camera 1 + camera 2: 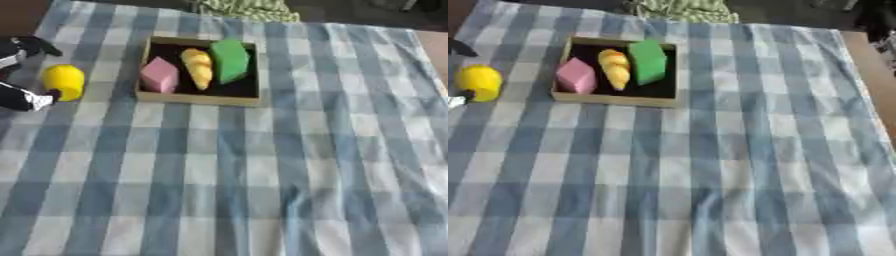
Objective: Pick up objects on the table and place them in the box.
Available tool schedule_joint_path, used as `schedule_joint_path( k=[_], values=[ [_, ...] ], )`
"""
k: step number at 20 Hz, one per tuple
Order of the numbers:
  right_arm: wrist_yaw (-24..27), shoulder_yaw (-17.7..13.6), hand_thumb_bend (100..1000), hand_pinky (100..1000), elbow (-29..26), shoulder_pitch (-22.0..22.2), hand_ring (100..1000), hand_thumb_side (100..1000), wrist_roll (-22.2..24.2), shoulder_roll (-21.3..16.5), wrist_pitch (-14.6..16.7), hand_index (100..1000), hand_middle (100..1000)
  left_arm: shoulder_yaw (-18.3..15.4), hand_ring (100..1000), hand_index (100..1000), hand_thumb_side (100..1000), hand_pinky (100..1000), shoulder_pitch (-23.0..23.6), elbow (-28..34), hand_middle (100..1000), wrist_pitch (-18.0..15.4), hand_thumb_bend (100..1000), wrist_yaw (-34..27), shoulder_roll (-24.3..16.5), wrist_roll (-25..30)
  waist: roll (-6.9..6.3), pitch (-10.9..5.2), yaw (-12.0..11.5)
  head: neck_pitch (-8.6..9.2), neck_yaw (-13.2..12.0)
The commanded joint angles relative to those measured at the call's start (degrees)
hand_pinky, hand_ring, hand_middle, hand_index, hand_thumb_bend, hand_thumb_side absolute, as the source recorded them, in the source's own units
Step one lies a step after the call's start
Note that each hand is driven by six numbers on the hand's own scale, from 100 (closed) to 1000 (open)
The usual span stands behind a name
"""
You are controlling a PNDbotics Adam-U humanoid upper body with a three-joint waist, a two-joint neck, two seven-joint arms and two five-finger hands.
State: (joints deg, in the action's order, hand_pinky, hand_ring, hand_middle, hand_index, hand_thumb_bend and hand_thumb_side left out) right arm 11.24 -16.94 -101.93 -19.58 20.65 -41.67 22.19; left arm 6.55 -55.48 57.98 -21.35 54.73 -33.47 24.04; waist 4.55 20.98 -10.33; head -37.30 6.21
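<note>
The left hand point(24, 75) reached in at the table's left edge, black with a silver-white part low on it. Its fingers curved around the yellow object point(64, 82), one dark finger above it and another touching its lower left side, with the hand open around that object. The yellow object was rounded, roughly like a short cylinder, and sat on the cloth point(262, 175) near the far left corner, just left of the box point(198, 98) and apart from it.

The box was a shallow wooden tray with a dark floor, lying toward the far edge of the table, left of the middle. Inside it, a pink block point(160, 74) stood at the left end, tilted on a corner. A yellow-orange, ridged, elongated piece point(199, 68) lay in the middle, running from far to near. A green block point(230, 60) stood at the right end, its top leaning over the far rim.

The blue and white checked cloth covered the table. A green-striped fabric point(247, 10) showed at the far edge. Bare brown table point(868, 60) showed along the right edge.

The right hand showed at the top right corner of the right eye view.
</note>
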Motion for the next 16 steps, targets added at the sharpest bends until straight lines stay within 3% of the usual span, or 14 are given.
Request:
schedule_joint_path(
  k=[1,5,7,12,16],
  values=[
    [0.4,-1.0,100,1000,-0.5,-0.2,1000,470,0.2,-1.2,0.1,918,469,-0.2,965,909,417,972,-1.4,-0.3,871,0.2,277,1.8,-0.6,0.5,0.03,-0.92,0.1,0.26,-0.2],
    [0.4,-0.9,100,1000,-0.4,-0.2,1000,470,0.4,-1.1,0.1,918,468,-0.2,961,852,352,965,-1.4,-1.1,867,0.7,273,4.0,-0.1,0.1,0.01,-0.87,0.2,0.30,-0.2],
    [0.5,-0.9,100,1000,-0.4,-0.1,1000,470,0.6,-1.0,0.0,918,467,-0.3,949,809,248,952,-1.4,-1.4,852,1.1,245,4.5,0.1,-0.5,-0.03,-0.86,0.2,0.35,-0.2],
    [0.6,-0.9,100,1000,-0.2,0.0,1000,470,1.1,-0.8,-0.2,919,466,-0.4,907,726,247,944,-1.3,-0.9,806,2.1,100,2.6,0.3,-1.8,-0.13,-0.93,0.3,0.40,-0.2],
    [0.7,-1.0,100,1000,-0.2,0.1,1000,470,1.3,-0.8,-0.3,919,466,-0.4,869,705,235,938,-1.4,2.3,780,2.9,100,-1.1,0.0,-1.9,-0.24,-1.06,0.3,0.33,-0.2]
  ],
)
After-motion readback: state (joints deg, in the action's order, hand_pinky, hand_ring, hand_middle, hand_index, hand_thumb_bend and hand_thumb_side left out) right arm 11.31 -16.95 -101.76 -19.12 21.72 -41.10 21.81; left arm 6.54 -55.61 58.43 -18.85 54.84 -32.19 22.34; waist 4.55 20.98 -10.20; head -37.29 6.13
